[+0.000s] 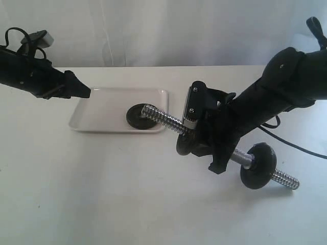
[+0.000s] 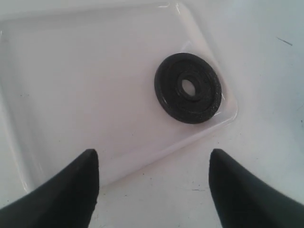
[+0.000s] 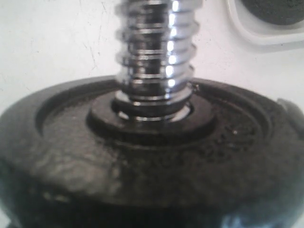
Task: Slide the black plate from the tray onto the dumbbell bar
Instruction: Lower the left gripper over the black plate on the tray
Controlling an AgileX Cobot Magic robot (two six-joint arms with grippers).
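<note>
The black plate (image 2: 188,88) lies flat in a corner of the white tray (image 2: 85,80), its centre hole showing. My left gripper (image 2: 153,159) hovers open and empty above the tray's rim, well short of the plate. In the exterior view the left gripper (image 1: 82,92) is at the tray's (image 1: 107,104) left end. The plate (image 1: 136,118) is partly covered there by the threaded end of the dumbbell bar (image 1: 163,118). My right gripper (image 1: 207,143) is shut on the bar's middle and holds it slanted. A fitted black disc (image 3: 142,142) hides the right fingers.
A second fitted black disc (image 1: 258,166) with a silvery collar sits near the bar's other threaded end, low over the white table (image 1: 102,194). The right arm's cable trails across the table at the right. A white curtain hangs behind.
</note>
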